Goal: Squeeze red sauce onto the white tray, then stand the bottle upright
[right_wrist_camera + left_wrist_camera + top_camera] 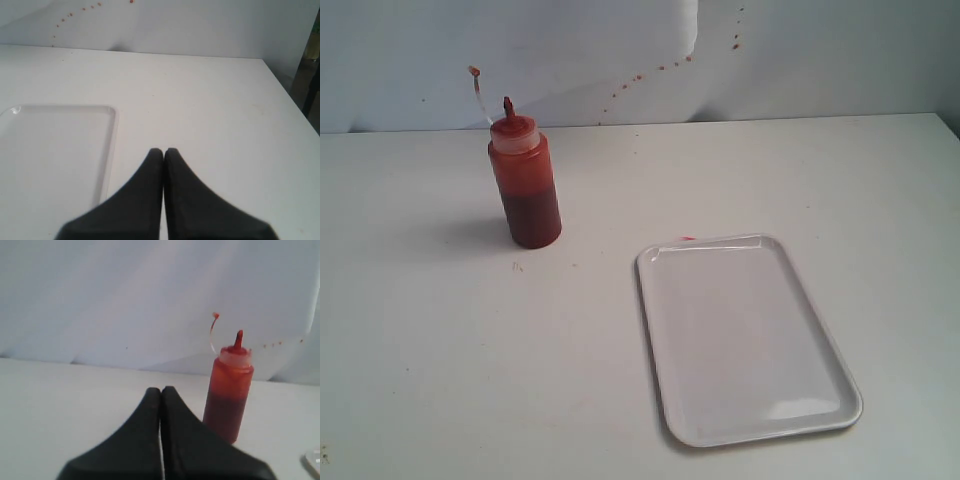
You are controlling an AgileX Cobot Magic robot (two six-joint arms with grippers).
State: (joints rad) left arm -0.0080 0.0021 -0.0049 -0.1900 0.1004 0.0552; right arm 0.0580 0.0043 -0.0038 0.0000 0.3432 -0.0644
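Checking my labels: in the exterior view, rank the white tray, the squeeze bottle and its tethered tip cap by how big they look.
1. white tray, largest by far
2. squeeze bottle
3. tethered tip cap, tiny

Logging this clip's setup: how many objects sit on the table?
2. The bottle stands upright at far left; the white tray lies flat at near right, apart from it. Parts of the table outside the frame could hide more.
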